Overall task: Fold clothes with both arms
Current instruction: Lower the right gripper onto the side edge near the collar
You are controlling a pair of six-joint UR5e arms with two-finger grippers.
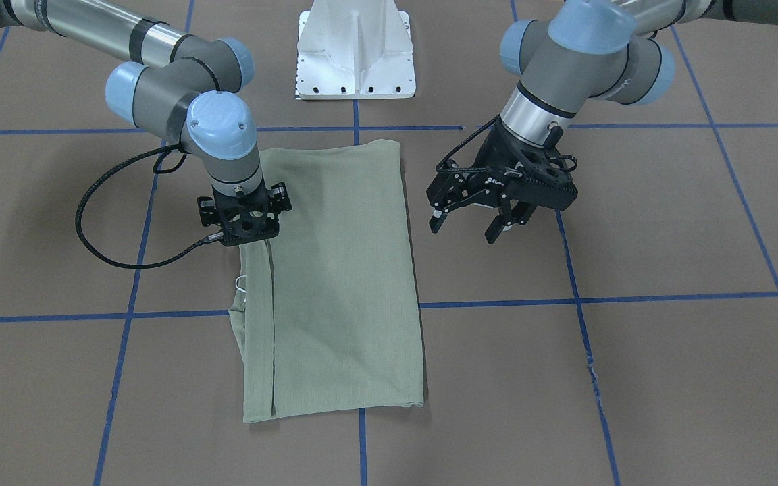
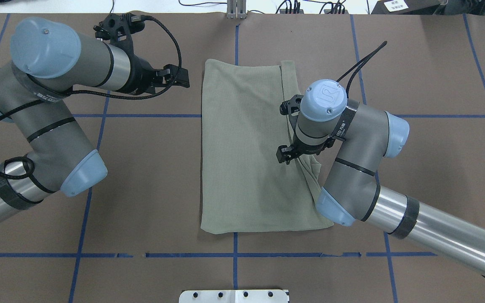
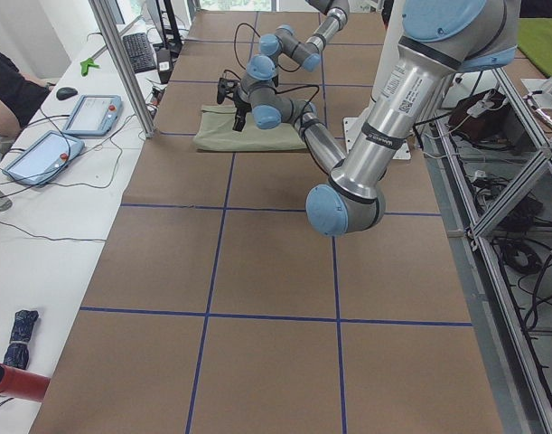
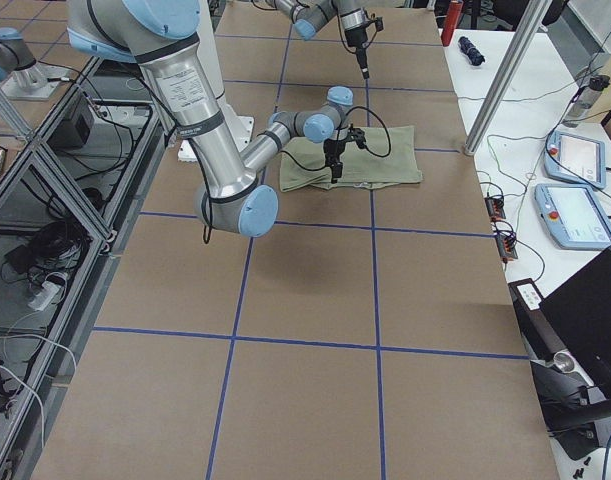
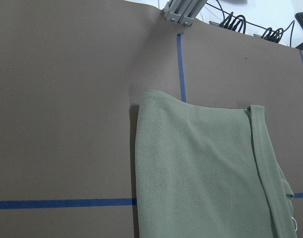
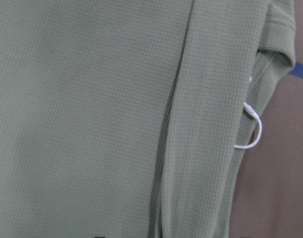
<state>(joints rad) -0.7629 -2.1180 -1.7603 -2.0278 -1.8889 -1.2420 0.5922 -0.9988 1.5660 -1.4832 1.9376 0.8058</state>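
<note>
From the front, the folded sage-green knit shirt (image 1: 342, 283) is seen flat on the brown blue-taped table (image 1: 666, 223), the black left gripper (image 1: 463, 231) held beside it, fingers spread, the black right gripper (image 1: 247, 223) over its edge, grip untellable; overhead, an illegible mark is borne by a light-blue joint cap (image 2: 326, 97).

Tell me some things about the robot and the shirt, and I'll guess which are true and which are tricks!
1. The shirt is green. True.
2. The left hand is holding the shirt. False: it is open and hangs over the bare table, beside the shirt.
3. The right hand is over the shirt, near one long edge. True.
4. The tape lines on the table are red. False: they are blue.
5. The shirt lies with its sleeves spread wide. False: it is folded into a long rectangle.
</note>
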